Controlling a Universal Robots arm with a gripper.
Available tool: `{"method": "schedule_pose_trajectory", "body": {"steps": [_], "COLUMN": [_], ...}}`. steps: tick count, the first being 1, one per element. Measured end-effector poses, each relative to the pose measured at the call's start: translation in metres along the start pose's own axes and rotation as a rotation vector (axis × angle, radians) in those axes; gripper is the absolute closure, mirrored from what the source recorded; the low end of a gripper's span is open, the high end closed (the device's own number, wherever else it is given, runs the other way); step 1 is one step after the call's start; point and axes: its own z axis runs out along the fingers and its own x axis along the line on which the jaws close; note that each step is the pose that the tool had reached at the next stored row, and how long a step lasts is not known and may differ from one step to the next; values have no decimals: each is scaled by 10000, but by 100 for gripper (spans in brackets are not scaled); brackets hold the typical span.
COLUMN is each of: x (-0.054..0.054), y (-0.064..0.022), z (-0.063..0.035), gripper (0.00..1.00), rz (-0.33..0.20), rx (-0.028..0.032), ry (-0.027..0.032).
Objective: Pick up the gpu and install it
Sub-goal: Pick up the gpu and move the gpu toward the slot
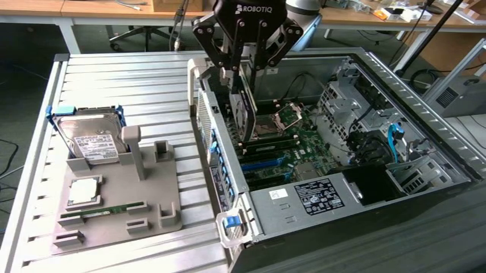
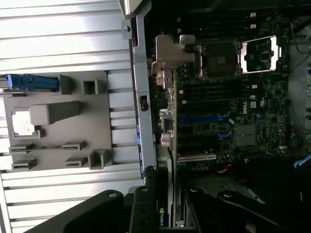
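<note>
gpu (image 1: 243, 114) upright over motherboard (image 1: 297, 145), inside case (image 1: 220, 165)

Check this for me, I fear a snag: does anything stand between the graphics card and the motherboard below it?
Nothing visible does. The graphics card hangs edge-down in the gripper, just above the motherboard, beside the case wall. The blue cable lies well off toward the exterior view's right.

Bright glare on slatted table (image 2: 63, 29), dimmer inside computer case (image 2: 140, 63)
</note>
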Motion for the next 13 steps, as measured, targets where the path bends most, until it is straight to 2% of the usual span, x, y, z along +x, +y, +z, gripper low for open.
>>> {"method": "schedule_pose_trajectory", "body": {"steps": [13], "x": [-68], "y": [5], "z": [2], "gripper": [73], "rz": [0], "rx": [0], "ry": [0]}}
